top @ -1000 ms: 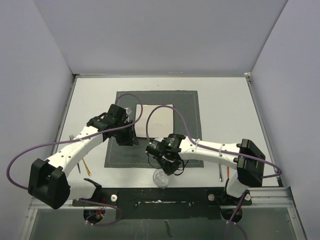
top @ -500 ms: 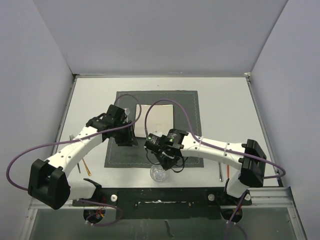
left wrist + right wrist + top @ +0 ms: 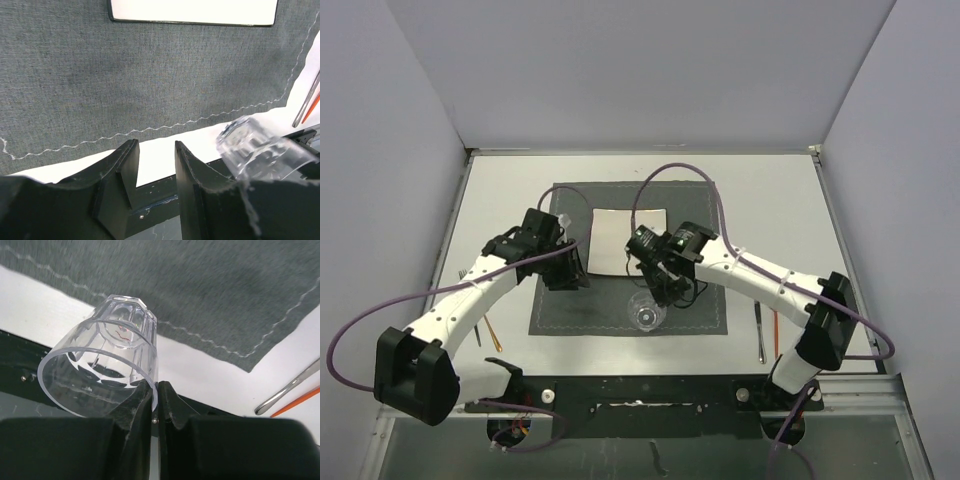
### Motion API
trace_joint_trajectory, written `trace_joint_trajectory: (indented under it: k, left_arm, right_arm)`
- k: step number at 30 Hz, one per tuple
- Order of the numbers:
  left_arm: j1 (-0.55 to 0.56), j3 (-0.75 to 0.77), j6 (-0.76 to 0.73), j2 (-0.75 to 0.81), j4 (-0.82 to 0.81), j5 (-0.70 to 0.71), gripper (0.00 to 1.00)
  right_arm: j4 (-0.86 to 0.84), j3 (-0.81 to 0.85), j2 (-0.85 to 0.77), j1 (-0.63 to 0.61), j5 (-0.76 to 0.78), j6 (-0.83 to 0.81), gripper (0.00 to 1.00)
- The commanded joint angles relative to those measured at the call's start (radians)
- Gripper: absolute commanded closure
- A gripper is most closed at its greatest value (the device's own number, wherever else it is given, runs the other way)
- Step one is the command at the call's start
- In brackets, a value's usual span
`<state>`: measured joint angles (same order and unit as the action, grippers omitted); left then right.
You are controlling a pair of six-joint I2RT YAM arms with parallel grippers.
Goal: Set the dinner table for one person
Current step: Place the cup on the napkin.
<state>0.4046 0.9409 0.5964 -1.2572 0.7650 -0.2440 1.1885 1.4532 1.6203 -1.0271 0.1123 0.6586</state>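
Since a second ago your right arm has swung the clear glass (image 3: 645, 313) from the bare table edge at 6 o'clock inward, so that it now hangs over the 6 o'clock hem of the dark grey placemat (image 3: 695, 215). Your left arm has drawn slightly back toward 9 o'clock.

The right gripper (image 3: 155, 385) is clenched on the glass, pinching one wall at the rim, one finger inside and one outside. That hold leaves the base free, which suits setting it down upright. The wrist view shows the glass tilted and apparently clear of the cloth, so it is carried, not yet placed.

The left gripper (image 3: 156, 147) stands released, its fingers apart with nothing between them. It hovers over the mat's 8 o'clock corner, out of the right arm's path.

The table (image 3: 770, 220) lies under everything, white from the black rail at 6 o'clock to the wall at 12. The white square plate (image 3: 610, 240) sits on the middle of the mat. You still have cutlery off the mat: a silver piece (image 3: 760, 335) with an orange stick (image 3: 776, 335) at 4 o'clock, and a fork (image 3: 470, 276) at 9 o'clock.

I judge the glass belongs toward the mat's 1 o'clock corner, so level it before you let go.
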Motion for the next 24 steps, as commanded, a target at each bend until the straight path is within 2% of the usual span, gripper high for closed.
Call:
trace_joint_trajectory:
  k: [1,8,24]
  left_arm:
    - [-0.036,0.009,-0.035,0.067,-0.005,-0.018,0.67]
    - [-0.067,0.006,-0.067,0.064,0.004,-0.031,0.67]
    - [-0.090,0.012,-0.122,0.015,0.000,-0.008,0.67]
  right_arm:
    - [0.011,0.101,-0.024,0.114,0.004,-0.077,1.00]
    - [0.008,0.210,0.052,0.297,-0.052,-0.168,1.00]
    - [0.012,0.483,0.289,0.496,-0.067,-0.260,1.00]
